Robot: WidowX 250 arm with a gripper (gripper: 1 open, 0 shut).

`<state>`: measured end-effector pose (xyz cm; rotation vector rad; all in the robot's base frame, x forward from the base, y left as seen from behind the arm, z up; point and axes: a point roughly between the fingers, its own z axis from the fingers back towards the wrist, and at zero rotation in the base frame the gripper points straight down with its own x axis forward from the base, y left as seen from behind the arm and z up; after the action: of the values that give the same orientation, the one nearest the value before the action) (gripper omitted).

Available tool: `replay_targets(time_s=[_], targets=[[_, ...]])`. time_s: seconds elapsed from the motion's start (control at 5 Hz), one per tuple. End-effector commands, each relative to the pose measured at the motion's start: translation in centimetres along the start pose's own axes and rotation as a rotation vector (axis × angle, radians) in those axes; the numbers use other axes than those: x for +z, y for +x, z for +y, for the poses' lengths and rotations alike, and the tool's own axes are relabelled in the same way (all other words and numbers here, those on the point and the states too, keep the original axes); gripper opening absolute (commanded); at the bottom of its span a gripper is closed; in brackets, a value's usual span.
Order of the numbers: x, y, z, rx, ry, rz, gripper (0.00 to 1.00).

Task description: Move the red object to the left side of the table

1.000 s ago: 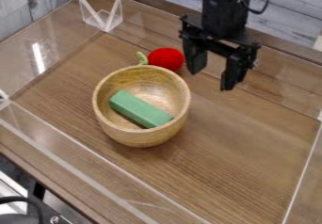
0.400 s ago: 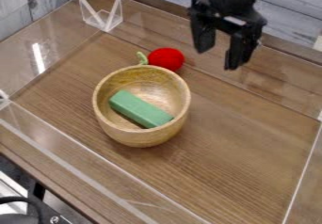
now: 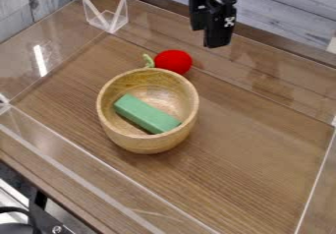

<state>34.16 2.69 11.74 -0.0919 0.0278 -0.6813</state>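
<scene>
Red fruit (image 3: pixel 172 60) is sitting on the table (image 3: pixel 256 149) just behind the wooden bowl (image 3: pixel 148 108), close to its far rim or perhaps touching it; I cannot tell which. Going left to right: a clear plastic wall (image 3: pixel 53 43) is running along the left edge, with a small clear stand (image 3: pixel 105 14) in the far left corner and a good stretch of bare wood between that wall and the bowl. Inside the bowl a green block (image 3: pixel 144 114) is lying flat. Right of the fruit and above it, the gripper (image 3: pixel 214 36) is hanging pointed down, seen nearly edge-on, its fingers spread wide and grasping nothing. To do this step well, I would say it needs to centre over the fruit and come straight down with one finger on each side, keeping the near finger clear of the bowl's rim, since the gap there looks tight. Once lifted, the open wood to the left looks roomy enough, provided the carry stops short of the plastic wall.
</scene>
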Motion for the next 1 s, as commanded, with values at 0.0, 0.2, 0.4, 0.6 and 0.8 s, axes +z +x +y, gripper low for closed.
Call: replay_targets(time_s=[0.0,0.2,0.4,0.6,0.8], targets=[[1.9,-0.2,3.0,-0.087,0.040,-0.021,1.00],[0.6,-0.4,5.4,-0.146,0.028,0.011,1.00],[-1.1,-1.0,6.7,-0.202,0.015,0.040,1.00],[-1.9,-1.1,6.8,-0.228,0.013,0.044,1.00],[-2.3,-1.4,6.5,-0.245,0.016,0.043,1.00]])
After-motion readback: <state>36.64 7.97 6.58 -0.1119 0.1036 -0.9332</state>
